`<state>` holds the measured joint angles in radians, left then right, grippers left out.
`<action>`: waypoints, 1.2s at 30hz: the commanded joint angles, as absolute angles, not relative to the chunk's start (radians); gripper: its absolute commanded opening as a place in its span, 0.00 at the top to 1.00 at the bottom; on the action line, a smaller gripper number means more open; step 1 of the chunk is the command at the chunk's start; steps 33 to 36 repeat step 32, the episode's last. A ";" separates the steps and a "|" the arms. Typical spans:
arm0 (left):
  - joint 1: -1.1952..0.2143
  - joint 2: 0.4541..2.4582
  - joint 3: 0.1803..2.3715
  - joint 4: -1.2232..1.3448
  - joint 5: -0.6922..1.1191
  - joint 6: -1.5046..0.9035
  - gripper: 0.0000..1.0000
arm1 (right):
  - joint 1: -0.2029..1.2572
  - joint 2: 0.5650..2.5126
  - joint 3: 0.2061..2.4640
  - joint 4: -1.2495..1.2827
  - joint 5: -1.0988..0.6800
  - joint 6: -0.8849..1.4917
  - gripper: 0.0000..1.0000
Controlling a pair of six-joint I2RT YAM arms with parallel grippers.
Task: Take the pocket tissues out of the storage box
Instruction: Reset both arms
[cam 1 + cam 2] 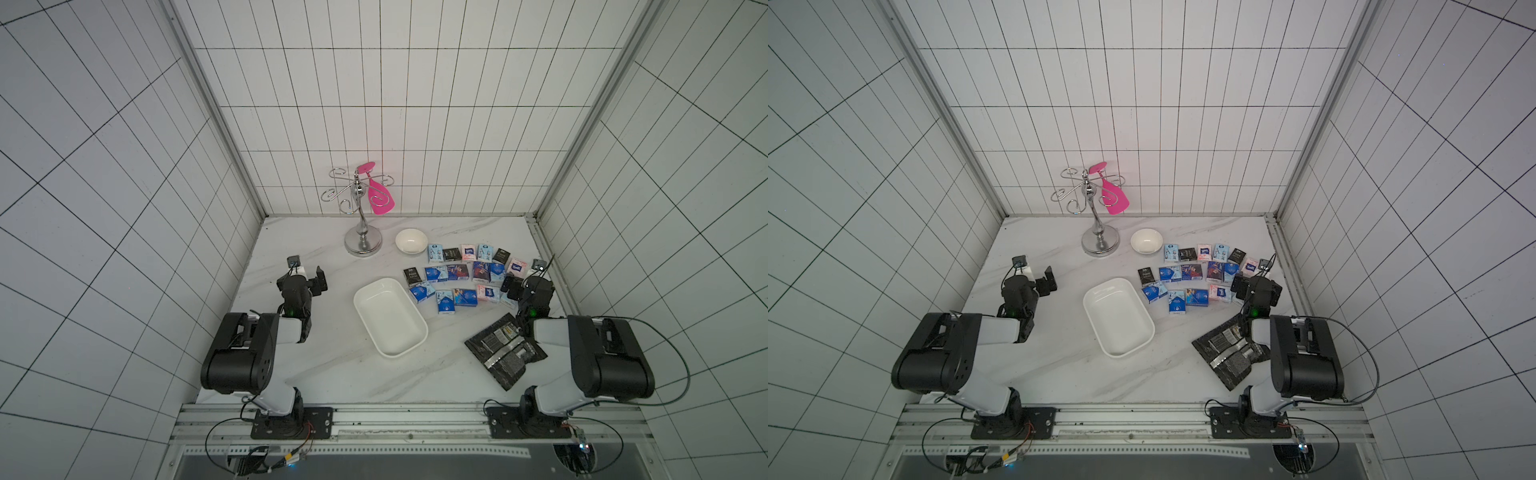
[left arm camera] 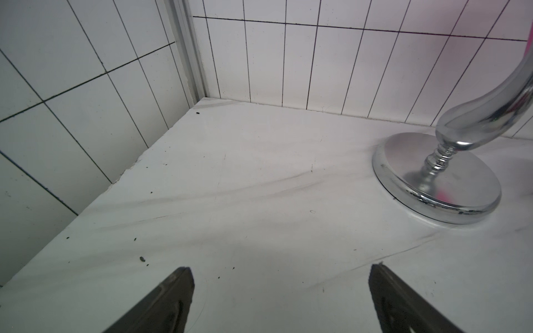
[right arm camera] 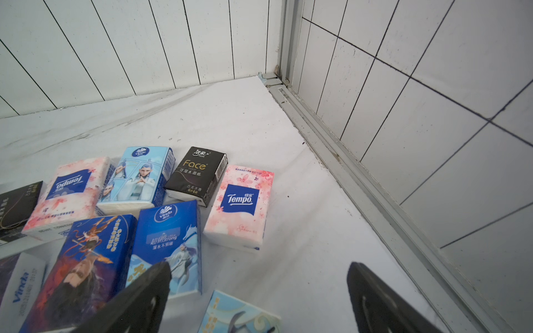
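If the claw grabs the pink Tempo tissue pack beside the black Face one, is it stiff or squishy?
The pink Tempo pack probably squashes: its wrapper looks soft with rounded edges. Likely light, being small and flat. Its smooth film may slide when pushed.

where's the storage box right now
In both top views the storage box sits empty near the middle of the table, with the pocket tissues spread out just beyond its far right corner.

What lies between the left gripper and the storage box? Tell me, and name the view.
Nothing: only bare marble table separates the left gripper from the storage box, shown in both top views.
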<state>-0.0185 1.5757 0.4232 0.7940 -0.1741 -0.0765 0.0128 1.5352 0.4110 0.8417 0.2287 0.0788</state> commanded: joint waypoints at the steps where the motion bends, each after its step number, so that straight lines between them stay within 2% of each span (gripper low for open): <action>1: -0.008 1.544 0.401 0.842 -0.057 -0.034 0.02 | 0.008 1.535 0.407 0.854 0.239 0.072 0.01; 5: -0.008 1.566 0.442 0.800 -0.283 -0.130 0.02 | 0.007 1.536 0.406 0.854 0.239 0.072 0.01; 10: -0.007 1.553 0.425 0.807 -0.112 -0.061 0.02 | 0.007 1.536 0.406 0.856 0.239 0.072 0.01; 36: 0.005 1.554 0.431 0.800 -0.083 -0.065 0.02 | 0.007 1.537 0.405 0.856 0.239 0.072 0.01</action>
